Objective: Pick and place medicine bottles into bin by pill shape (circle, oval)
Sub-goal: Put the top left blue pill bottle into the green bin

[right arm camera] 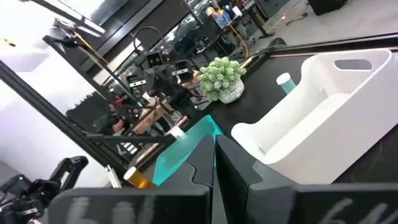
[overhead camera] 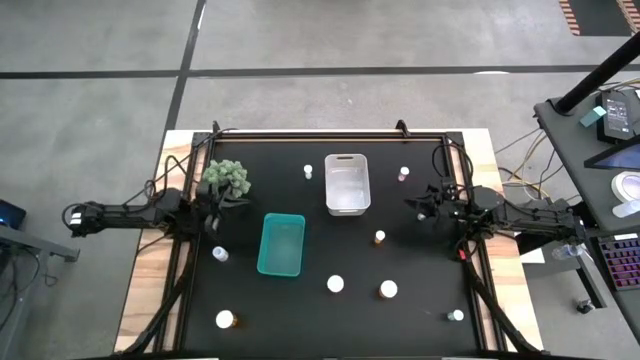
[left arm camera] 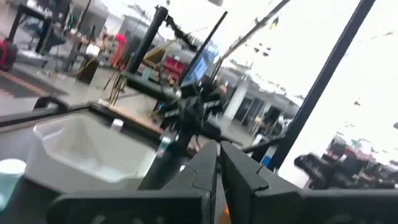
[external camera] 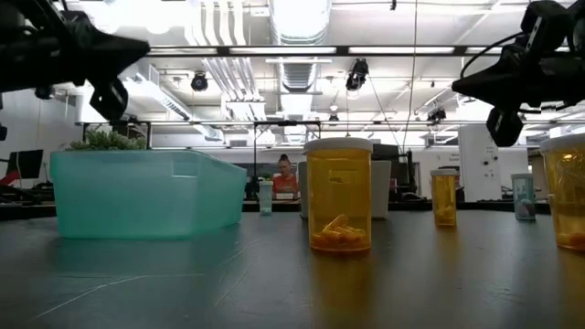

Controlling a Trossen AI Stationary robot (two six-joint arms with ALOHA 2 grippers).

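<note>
While both arms hang parked at the table's sides, holding nothing:

Left gripper (overhead camera: 218, 207): at 9 o'clock of the table, just beside the green plant (overhead camera: 228, 178); jaws closed flat together, empty, as seen in the left wrist view (left arm camera: 217, 163).
Right gripper (overhead camera: 418, 206): at 3 o'clock of the table, pointing toward the middle; jaws closed, empty, fingertips pressed together in the right wrist view (right arm camera: 213, 157).
White bin (overhead camera: 347, 161): at 12 o'clock from the table's centre, open and without bottles.
Teal bin (overhead camera: 282, 267): at 7 o'clock from the white bin, well apart from it, also without bottles.
Medicine bottles (overhead camera: 335, 284): all standing loose on the black mat (overhead camera: 300, 320), outside both bins.
Far bottles: one white-capped at 9 o'clock of the white bin (overhead camera: 308, 172), one at 3 o'clock of it (overhead camera: 403, 175).
Middle bottles: an amber one at 4 o'clock of the white bin (overhead camera: 380, 237), a pale one at 9 o'clock of the teal bin (overhead camera: 219, 254).
Near bottles: white cap at 4 o'clock of the teal bin, an amber one just to its 3 o'clock (overhead camera: 388, 290), an amber one at 7 o'clock of the mat (overhead camera: 226, 320), a small one at 5 o'clock (overhead camera: 455, 316).
Low view: amber bottle (external camera: 339, 195) upright in the foreground with yellow pills at its bottom, pill shape too small to tell.
</note>
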